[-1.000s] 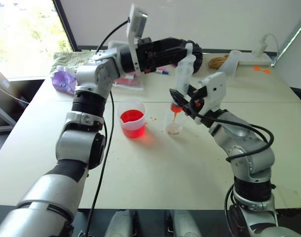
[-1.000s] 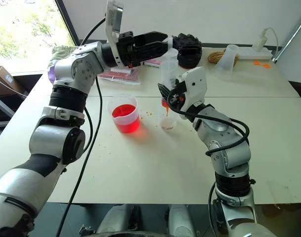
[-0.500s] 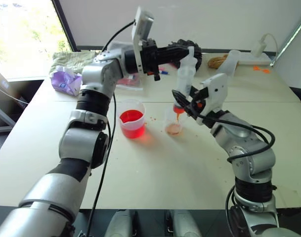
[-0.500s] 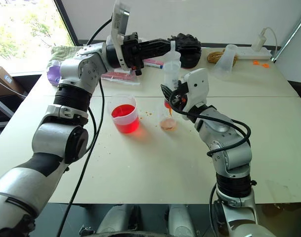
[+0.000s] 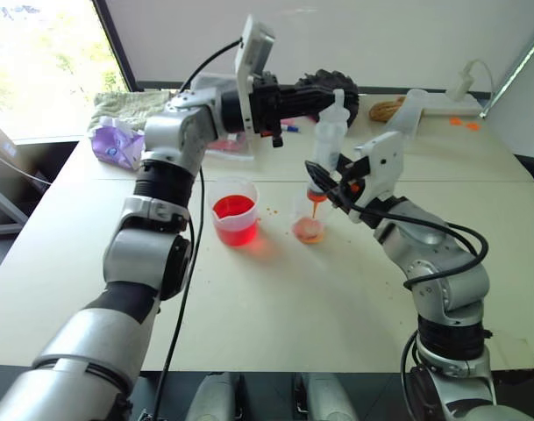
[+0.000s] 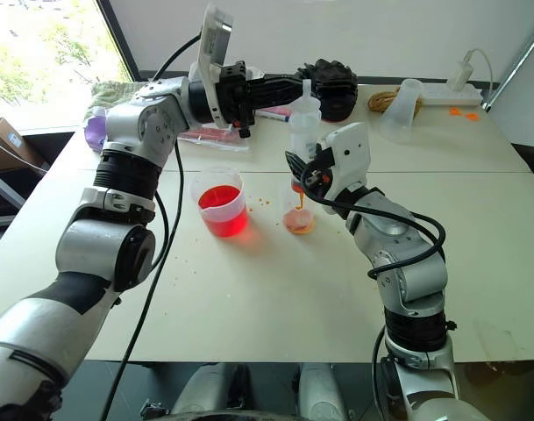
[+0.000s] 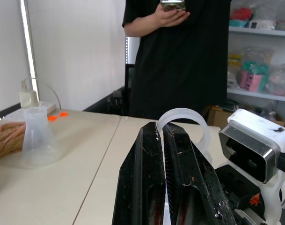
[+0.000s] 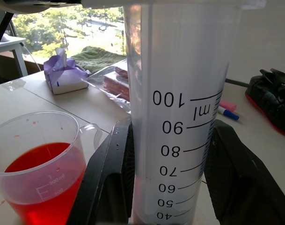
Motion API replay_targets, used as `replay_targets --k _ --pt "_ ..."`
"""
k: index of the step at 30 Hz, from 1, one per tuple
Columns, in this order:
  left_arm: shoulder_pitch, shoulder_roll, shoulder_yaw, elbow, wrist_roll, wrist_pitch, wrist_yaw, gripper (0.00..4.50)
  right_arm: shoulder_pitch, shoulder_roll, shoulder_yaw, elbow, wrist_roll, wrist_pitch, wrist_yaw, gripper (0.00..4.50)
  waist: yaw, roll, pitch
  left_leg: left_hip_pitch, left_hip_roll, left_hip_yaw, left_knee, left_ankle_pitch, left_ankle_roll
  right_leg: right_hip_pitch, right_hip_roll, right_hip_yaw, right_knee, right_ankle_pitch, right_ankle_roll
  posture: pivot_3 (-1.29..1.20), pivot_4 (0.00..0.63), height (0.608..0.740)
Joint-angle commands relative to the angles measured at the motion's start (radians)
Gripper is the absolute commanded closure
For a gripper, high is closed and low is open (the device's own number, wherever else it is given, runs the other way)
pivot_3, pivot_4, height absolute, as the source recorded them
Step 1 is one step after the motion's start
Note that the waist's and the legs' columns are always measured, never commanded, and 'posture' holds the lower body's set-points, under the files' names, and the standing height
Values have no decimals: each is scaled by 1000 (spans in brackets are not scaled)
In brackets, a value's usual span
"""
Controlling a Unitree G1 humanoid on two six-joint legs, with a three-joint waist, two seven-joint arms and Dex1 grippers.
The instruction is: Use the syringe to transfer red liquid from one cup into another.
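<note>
The syringe (image 5: 328, 140) stands upright over the smaller cup (image 5: 309, 224), its orange tip pointing down. My right gripper (image 5: 323, 186) is shut on the lower barrel (image 8: 179, 117). My left gripper (image 5: 331, 95) reaches in level from the left and is shut on the white plunger's ring (image 7: 182, 115) at the top. A thin stream of red liquid falls from the tip into the smaller cup, where a shallow orange pool (image 5: 309, 231) lies. The wider spouted beaker (image 5: 234, 219) stands to the left, about half full of red liquid (image 5: 234, 208).
At the back of the table are a frosted jug (image 6: 402, 110), a rope coil (image 5: 385, 110), a black glove (image 6: 332, 83), a marker pen (image 5: 287, 128), a bagged red packet (image 6: 210, 133) and a purple tissue pack (image 5: 116, 145). A person (image 7: 179, 56) stands beyond the table.
My left gripper has gone from open to shut on the plunger's top. The orange pool in the smaller cup has grown. The right gripper has kept still.
</note>
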Motion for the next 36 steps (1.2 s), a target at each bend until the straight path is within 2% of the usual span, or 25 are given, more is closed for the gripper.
replay_targets --k 1,23,36 --pt "18 -17 -37 -50 4 24 -18 4459 -28 -4 -8 -29 -2 -47 2 3055 0 0 0 0 0 0 0 0 0 0 0 0 0 0 0 0 150 740" --pt "134 -3 -62 -177 12 87 4 4459 -47 -15 -23 -15 -2 -50 12 3055 0 0 0 0 0 0 1 0 0 0 0 0 0 0 0 0 150 740" --pt "98 16 -2 -182 -35 123 50 4459 -55 -31 -26 -10 21 -17 33 3055 1 0 0 -4 1 -1 11 -2 3 0 1 0 1 0 0 0 150 740"
